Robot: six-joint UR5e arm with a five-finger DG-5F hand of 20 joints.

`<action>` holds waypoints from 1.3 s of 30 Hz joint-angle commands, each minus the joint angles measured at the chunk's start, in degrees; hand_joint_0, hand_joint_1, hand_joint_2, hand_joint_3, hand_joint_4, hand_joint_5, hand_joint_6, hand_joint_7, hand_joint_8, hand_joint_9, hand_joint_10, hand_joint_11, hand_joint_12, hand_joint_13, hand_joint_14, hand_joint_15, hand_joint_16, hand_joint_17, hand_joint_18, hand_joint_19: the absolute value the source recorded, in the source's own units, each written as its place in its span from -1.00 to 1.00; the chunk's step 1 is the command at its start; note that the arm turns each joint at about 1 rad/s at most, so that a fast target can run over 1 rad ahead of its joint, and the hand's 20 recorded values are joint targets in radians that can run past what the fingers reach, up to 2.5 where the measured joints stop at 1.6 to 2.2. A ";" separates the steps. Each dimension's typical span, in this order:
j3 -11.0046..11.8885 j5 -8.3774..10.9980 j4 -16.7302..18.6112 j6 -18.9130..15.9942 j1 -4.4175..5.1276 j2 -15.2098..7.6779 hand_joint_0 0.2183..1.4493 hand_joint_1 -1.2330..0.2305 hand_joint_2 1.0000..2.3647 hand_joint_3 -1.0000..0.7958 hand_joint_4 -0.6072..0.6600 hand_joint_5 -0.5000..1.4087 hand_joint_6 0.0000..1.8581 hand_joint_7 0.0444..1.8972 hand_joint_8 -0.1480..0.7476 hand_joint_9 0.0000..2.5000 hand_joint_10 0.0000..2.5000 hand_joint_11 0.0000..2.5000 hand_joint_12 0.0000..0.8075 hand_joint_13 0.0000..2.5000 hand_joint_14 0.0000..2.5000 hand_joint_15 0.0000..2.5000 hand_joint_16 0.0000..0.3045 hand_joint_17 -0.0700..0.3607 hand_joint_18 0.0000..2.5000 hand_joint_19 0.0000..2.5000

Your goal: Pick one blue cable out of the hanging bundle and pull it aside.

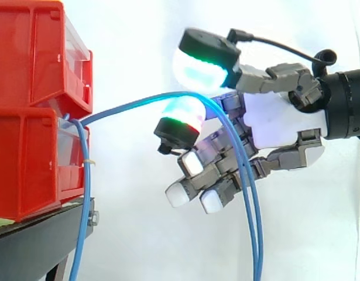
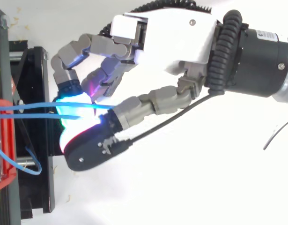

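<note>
1. At the red bins (image 1: 27, 117), a hanging strand (image 1: 82, 205) drops straight; I'd worry a hard pull drags it along.
2. The blue cable (image 1: 127, 103) arches from the bins rightward, long axis roughly level, then falls past the palm.
3. The hand (image 1: 279, 126) has it between two glowing fingertip pads; a loose pinch could let it slip.

The hand (image 2: 172, 37) has a white palm shell with small screws, grey blocky fingers (image 2: 106, 47), and thick pads (image 1: 200, 64) glowing white, cyan, green and red, some black-backed. Its wrist (image 2: 256, 61) is a black cylinder.
</note>
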State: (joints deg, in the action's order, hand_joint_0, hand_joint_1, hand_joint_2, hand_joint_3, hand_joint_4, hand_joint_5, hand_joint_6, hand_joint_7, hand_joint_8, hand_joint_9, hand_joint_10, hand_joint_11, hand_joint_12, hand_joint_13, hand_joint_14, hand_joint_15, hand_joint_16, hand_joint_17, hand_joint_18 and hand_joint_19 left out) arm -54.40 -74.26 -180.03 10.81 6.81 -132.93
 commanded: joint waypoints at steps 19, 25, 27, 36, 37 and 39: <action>0.00 0.25 -0.06 0.00 0.13 0.04 -0.45 0.01 -0.98 -0.20 0.10 -0.59 -0.07 0.45 0.01 -0.20 -0.98 -0.40 -0.14 -0.42 -0.99 -0.65 -0.67 -0.15 -0.40 -0.57; 0.00 0.16 -0.06 0.00 0.13 -0.05 -0.46 -0.22 -0.97 -0.14 0.16 -0.61 -0.07 0.44 0.01 -0.25 -0.98 -0.38 -0.14 -0.44 -0.99 -0.66 -0.67 -0.15 -0.42 -0.59; 0.00 0.25 -0.06 0.00 0.13 -0.05 -0.43 -0.33 -0.97 -0.15 0.20 -0.62 -0.07 0.43 -0.01 -0.29 -0.98 -0.38 -0.15 -0.47 -0.99 -0.67 -0.67 -0.15 -0.43 -0.61; 0.00 0.08 -0.15 0.00 0.13 -0.05 -0.22 -0.58 -1.00 -0.44 0.06 -0.62 -0.06 0.44 -0.07 -0.33 -0.98 -0.41 -0.18 -0.50 -0.99 -0.72 -0.69 -0.18 -0.44 -0.68; 0.00 0.08 -0.15 0.00 0.13 0.04 -0.22 -0.59 -1.00 -0.44 0.05 -0.62 -0.06 0.44 -0.07 -0.33 -0.98 -0.42 -0.18 -0.50 -0.99 -0.72 -0.69 -0.18 -0.44 -0.68; 0.00 -0.01 -0.15 0.00 0.04 0.04 -0.31 -0.61 -1.00 -0.44 0.10 -0.62 -0.06 0.41 -0.08 -0.33 -0.98 -0.42 -0.19 -0.50 -0.99 -0.72 -0.69 -0.19 -0.45 -0.67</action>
State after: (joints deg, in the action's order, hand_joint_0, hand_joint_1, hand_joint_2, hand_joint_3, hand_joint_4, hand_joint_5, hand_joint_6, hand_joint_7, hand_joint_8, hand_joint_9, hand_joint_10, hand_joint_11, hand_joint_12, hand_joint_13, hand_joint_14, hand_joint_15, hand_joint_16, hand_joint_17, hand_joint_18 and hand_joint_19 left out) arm -54.40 -74.18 -180.16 10.81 6.91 -132.91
